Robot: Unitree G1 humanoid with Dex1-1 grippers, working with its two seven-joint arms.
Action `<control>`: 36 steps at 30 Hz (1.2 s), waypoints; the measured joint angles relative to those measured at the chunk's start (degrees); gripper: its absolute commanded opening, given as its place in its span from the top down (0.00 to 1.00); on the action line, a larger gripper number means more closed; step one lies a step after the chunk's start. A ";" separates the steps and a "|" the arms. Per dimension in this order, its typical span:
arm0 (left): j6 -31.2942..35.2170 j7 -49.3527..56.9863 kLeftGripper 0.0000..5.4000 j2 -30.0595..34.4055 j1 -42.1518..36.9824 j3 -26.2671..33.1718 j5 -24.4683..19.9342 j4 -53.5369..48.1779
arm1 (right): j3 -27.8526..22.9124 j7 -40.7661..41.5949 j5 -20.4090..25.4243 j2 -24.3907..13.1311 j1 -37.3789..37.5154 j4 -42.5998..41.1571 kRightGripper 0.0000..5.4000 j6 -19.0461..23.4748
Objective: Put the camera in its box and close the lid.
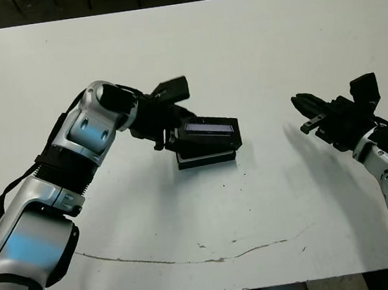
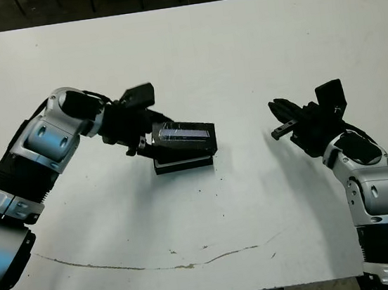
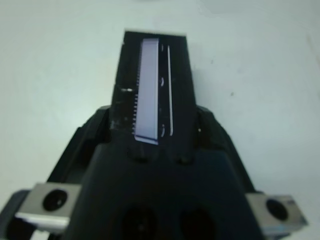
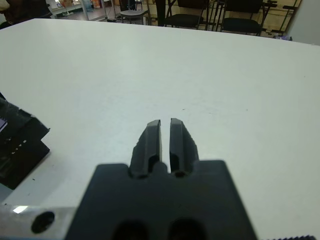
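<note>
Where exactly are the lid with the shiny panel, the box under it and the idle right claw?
lid (image 1: 209, 127): left eye view, on its glossy panel.
box (image 1: 206, 160): left eye view, on its front wall.
right claw (image 4: 165, 137): right wrist view, between its fingertips.

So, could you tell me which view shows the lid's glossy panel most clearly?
The left wrist view: the lid sits in the upper middle of the frame, its pale reflective panel running lengthwise. Both eye views show it smaller, tilted over the box at the left gripper. The right wrist view catches only a dark edge.
</note>
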 measured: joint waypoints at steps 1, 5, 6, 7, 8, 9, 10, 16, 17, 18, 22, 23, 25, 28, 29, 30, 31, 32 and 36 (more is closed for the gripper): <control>0.06 0.00 0.46 -0.11 0.12 -0.15 0.35 -0.02 | 0.04 -0.08 -0.23 0.00 0.05 -0.04 1.00 0.00; 0.36 0.12 0.46 -0.34 0.53 -0.24 0.88 -0.62 | 0.48 -0.20 -0.70 0.04 0.39 -0.16 1.00 -0.10; 0.60 0.11 0.46 -0.38 0.55 -0.24 0.90 -0.68 | 0.63 -0.28 -0.92 0.04 0.47 -0.21 1.00 -0.24; 0.95 0.06 0.46 -0.42 0.55 -0.24 0.90 -0.71 | 0.75 -0.40 -1.08 0.04 0.50 -0.27 1.00 -0.38; 1.15 -0.01 0.46 -0.45 0.55 -0.25 0.90 -0.71 | 0.81 -0.43 -1.24 0.04 0.51 -0.31 1.00 -0.51; 1.28 -0.06 0.46 -0.46 0.55 -0.24 0.89 -0.72 | 0.84 -0.43 -1.42 0.04 0.51 -0.32 1.00 -0.73; 1.56 -0.18 0.46 -0.50 0.55 -0.23 0.88 -0.73 | 0.86 -0.43 -1.45 0.06 0.51 -0.32 1.00 -0.97; 2.22 -1.26 0.46 -0.69 0.70 0.10 0.41 -0.74 | 1.24 -0.49 -1.66 0.24 0.56 -0.31 1.00 -1.18; 2.36 -1.65 0.46 -0.71 0.79 -0.04 0.40 -0.73 | 1.29 -0.49 -1.66 0.27 0.57 -0.31 1.00 -1.27; 2.54 -1.76 0.46 -0.75 1.19 -0.09 0.44 -0.65 | 1.30 -0.49 -1.66 0.30 0.59 -0.31 1.00 -1.36; 1.99 -1.90 0.46 -0.53 1.51 0.02 0.48 -0.40 | 1.31 -0.47 -1.66 0.31 0.66 -0.27 1.00 -1.88; 1.79 -1.98 0.46 -0.42 1.58 0.12 0.47 -0.39 | 1.31 -0.47 -1.66 0.30 0.66 -0.27 1.00 -1.92; 0.74 -1.99 0.46 -0.13 2.02 0.38 0.46 -0.39 | 1.33 -0.47 -1.69 0.30 0.69 -0.26 1.00 -2.12; -0.74 -2.00 0.46 0.07 2.59 0.50 0.46 -0.40 | 1.53 -0.48 -2.11 0.30 0.69 -0.26 1.00 -2.15; -1.02 -2.00 0.46 0.15 2.59 0.50 0.47 -0.40 | 1.61 -0.48 -2.23 0.30 0.69 -0.26 1.00 -2.15; -1.07 -2.01 0.46 0.24 2.60 0.52 0.47 -0.44 | 1.65 -0.47 -2.27 0.30 0.69 -0.25 1.00 -2.15; -1.15 -2.01 0.46 0.31 2.64 0.56 0.47 -0.49 | 1.67 -0.45 -2.28 0.30 0.69 -0.24 1.00 -2.15; -1.20 -2.01 0.46 0.37 2.72 0.64 0.46 -0.55 | 1.69 -0.43 -2.31 0.30 0.69 -0.24 1.00 -2.15; -2.01 -1.89 0.46 0.47 3.34 1.30 0.43 -0.58 | 1.80 -0.41 -2.64 0.30 0.69 -0.24 1.00 -2.15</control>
